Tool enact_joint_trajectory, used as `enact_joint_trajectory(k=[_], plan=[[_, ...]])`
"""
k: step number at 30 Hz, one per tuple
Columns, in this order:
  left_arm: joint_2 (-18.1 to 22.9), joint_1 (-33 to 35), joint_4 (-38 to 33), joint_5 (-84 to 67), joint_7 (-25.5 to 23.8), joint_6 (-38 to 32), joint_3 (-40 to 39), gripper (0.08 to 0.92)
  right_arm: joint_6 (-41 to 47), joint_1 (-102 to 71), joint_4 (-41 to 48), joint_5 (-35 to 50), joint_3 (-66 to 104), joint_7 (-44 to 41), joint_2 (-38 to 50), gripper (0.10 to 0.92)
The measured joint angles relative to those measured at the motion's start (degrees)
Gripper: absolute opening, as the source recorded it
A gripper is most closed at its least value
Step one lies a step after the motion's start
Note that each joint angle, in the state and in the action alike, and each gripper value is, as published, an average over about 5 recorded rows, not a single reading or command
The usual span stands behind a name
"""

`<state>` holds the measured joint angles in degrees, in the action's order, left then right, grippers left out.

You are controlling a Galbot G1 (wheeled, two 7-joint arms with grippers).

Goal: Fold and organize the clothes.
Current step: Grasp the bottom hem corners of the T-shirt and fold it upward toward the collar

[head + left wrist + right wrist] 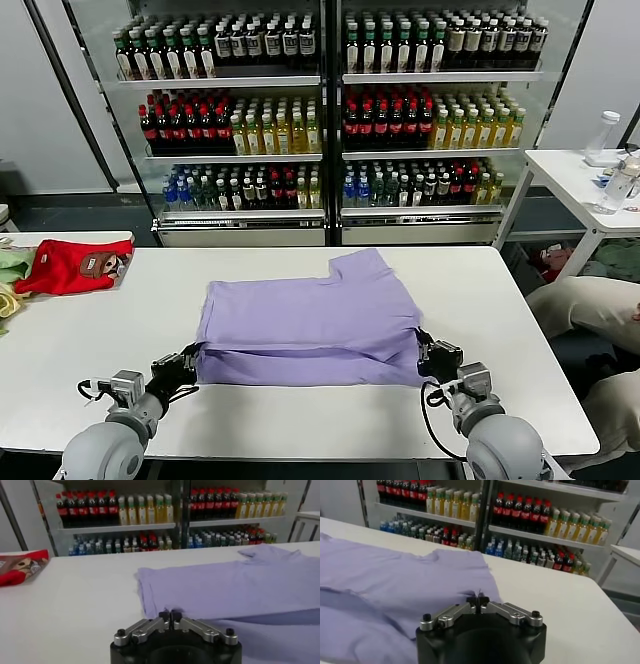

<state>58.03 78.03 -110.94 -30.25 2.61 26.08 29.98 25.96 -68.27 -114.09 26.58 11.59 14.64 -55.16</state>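
Observation:
The lavender T-shirt (310,320) lies in the middle of the white table (500,290), its near part doubled over and one sleeve pointing to the far side. Its print is hidden. My left gripper (190,358) is shut at the shirt's near left corner; in the left wrist view (170,615) the jaws meet at the edge of the cloth (240,585). My right gripper (424,350) is shut on the near right corner; in the right wrist view (479,600) a sliver of the cloth (395,585) sticks up between the jaws.
A red shirt (72,265) with a brown patch lies at the table's far left, next to pale green and yellow garments (10,270). Shelves of bottles (330,110) stand behind. A small white table (580,175) and a person's legs (590,300) are at the right.

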Motion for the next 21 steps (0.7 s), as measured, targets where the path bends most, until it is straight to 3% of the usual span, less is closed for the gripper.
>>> enact_joint_trajectory(k=[9, 16, 21], plan=[[0.53, -2.13, 2.36, 1.74, 0.16, 0.19, 0.09, 0.526, 1.94, 4.54, 3.83, 0.89, -2.44, 1.34, -2.32, 0.449], [-0.10, 0.04, 0.90, 0.06, 1.66, 1.33, 1.95, 0.733, 3.46, 2.12, 1.14, 2.53, 0.17, 1.55, -0.80, 0.649], [0.24, 3.41, -2.69, -3.11, 2.88, 2.69, 2.84, 0.814, 4.19, -2.65, -2.36, 3.49, 3.24, 1.52, 0.07, 0.784]])
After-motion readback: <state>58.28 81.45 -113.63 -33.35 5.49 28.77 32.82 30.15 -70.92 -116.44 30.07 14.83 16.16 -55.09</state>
